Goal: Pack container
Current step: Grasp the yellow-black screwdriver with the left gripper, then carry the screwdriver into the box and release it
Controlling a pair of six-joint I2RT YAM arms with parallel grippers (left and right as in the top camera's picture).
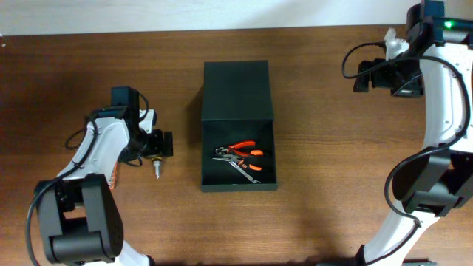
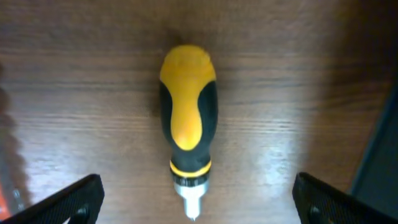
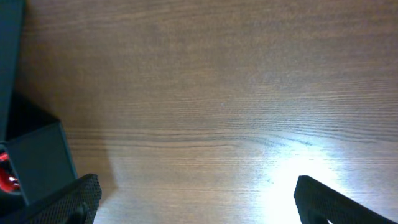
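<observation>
The container (image 1: 238, 177) is a dark green-black box at the table's centre, its flap lid (image 1: 238, 89) open toward the back. Red-handled pliers (image 1: 245, 151) and another orange-handled tool lie inside. A stubby yellow-and-black screwdriver (image 2: 188, 118) lies on the wood left of the box, its tip (image 1: 157, 171) showing in the overhead view. My left gripper (image 2: 198, 190) (image 1: 158, 144) is open right above it, one finger on each side, not touching. My right gripper (image 3: 196, 193) (image 1: 363, 76) is open and empty over bare wood, to the right of the box.
An orange object (image 1: 114, 177) lies partly under my left arm. A corner of the container (image 3: 37, 155) shows at the left of the right wrist view. The table's back edge runs along the top of the overhead view.
</observation>
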